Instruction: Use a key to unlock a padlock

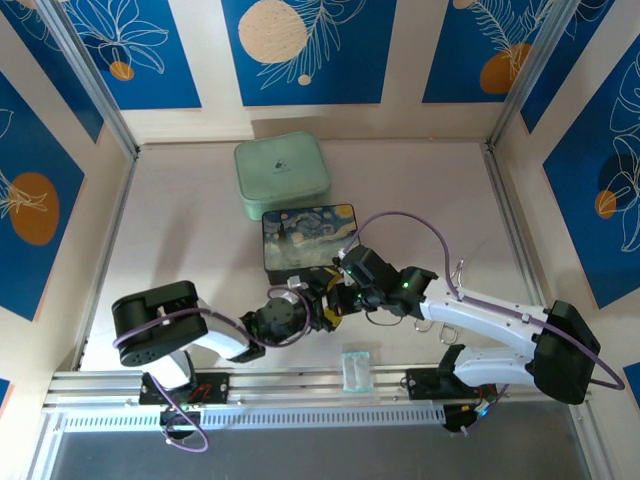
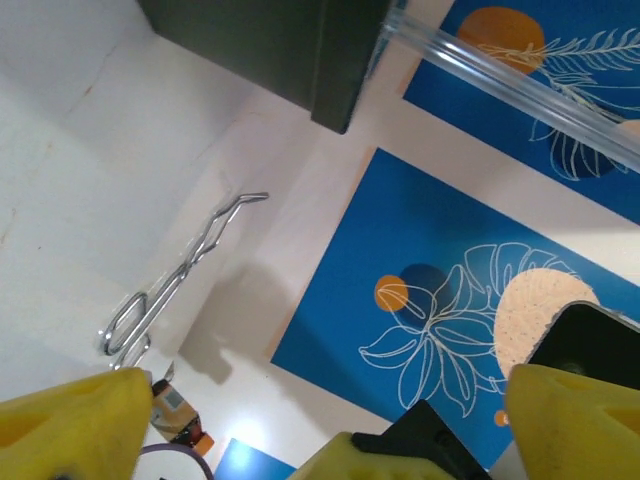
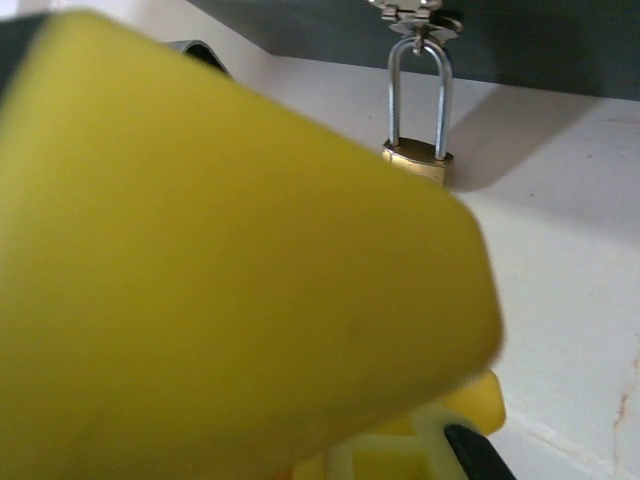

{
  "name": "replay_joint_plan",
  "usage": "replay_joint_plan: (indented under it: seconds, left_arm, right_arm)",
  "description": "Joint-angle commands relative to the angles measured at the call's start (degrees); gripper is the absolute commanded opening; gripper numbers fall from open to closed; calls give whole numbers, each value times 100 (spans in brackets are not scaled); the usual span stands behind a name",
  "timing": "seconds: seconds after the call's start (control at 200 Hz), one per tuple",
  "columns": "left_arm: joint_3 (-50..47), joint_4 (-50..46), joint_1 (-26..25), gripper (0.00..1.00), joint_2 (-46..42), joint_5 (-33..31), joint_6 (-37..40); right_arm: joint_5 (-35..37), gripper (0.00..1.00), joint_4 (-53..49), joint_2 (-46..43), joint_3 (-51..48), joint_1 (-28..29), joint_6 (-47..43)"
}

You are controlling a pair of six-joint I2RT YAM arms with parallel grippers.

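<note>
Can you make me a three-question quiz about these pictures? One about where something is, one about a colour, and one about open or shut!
1. Where is the padlock? A inside a cup; B hooked on the painted box's clasp; C under a towel.
2. What colour is its body? A red; B gold; C blue.
3. How is the left pincer? A open; B shut; C gripping a spoon.
Answers: 1 B, its shackle loops through the clasp. 2 B, brass gold shows in the right wrist view. 3 A, its yellow fingers stand far apart.
</note>
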Motion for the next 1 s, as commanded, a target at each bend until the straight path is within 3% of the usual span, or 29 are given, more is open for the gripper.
replay_joint_plan:
  seconds: [0.0,0.325,0.47,0.69,0.87,0.996]
  left_arm:
    - [-170,325,-60,81,-29,-262,-94]
    - [-207,-110,-63,56,-36,-158,-146]
    - [-277,-199,-59,36,-90,-226,-133]
    - [-226,-1642,-42,22,-904,-303,67]
    - [-346,-2201,52,4,-1413,-376,284]
    - [-351,-2585,132,0,-1841,-397,572]
  right_arm:
    - [-75,2,171,-94,-82,49,111]
    - [57,2,59,-391,-228,6,201]
    - [78,2,-13,-399,-224,-10,184]
    - [78,2,-31,-395,-212,-117,114]
    - [14,2,23,-348,-234,-159,96]
    - [-86,2,148,-348,-270,-180,62]
